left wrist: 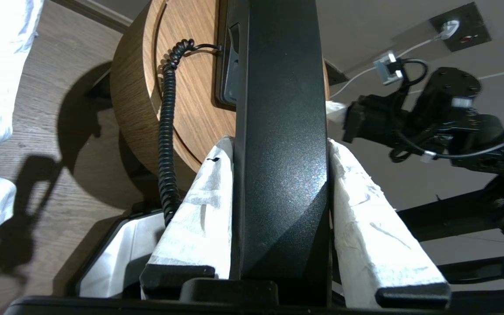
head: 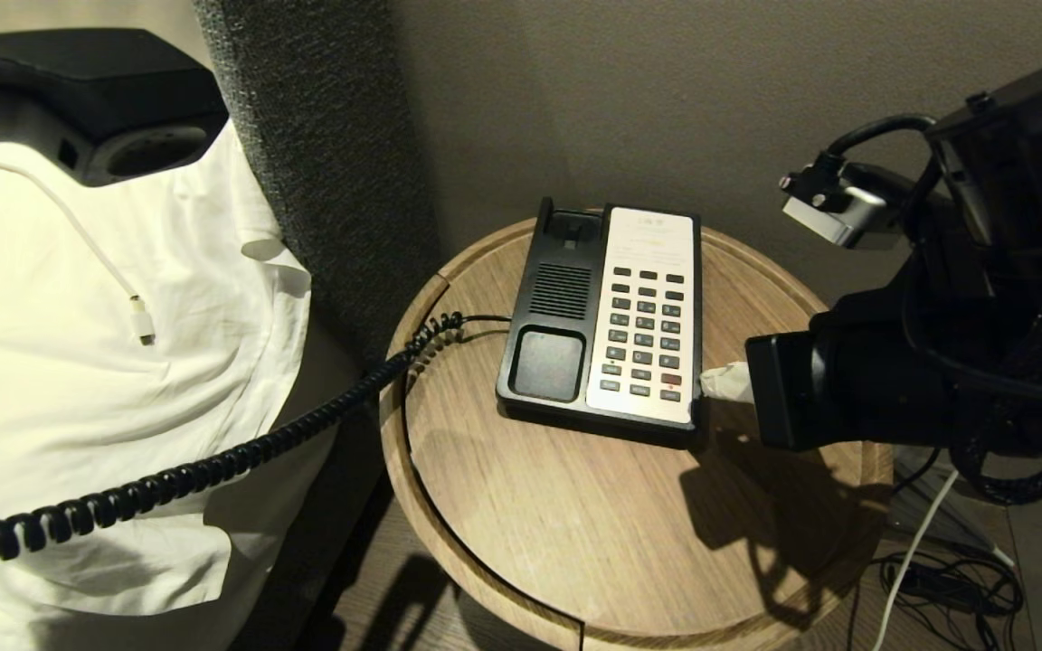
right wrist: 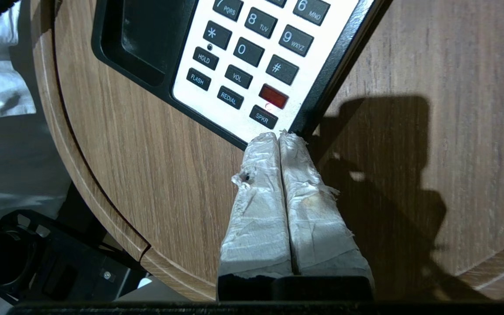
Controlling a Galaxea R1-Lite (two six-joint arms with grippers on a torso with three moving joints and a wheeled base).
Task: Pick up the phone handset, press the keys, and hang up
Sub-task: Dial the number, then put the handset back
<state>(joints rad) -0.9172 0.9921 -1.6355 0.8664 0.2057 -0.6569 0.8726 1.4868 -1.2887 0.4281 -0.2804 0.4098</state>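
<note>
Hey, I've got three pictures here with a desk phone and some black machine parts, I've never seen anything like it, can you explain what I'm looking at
It is a two-armed robot. One picture looks down from its head; the other two come from cameras on its wrists. A phone base sits on a round wooden table. The left gripper is clamped on the phone handset, lifted off the base, its coiled cord trailing across a white sheet. The right gripper, closed, points at the corner of the base beside the keys.

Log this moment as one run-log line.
left tool: shut on handset, lifted | right tool: shut, tips at keypad corner near SPKR | cradle: empty
</note>
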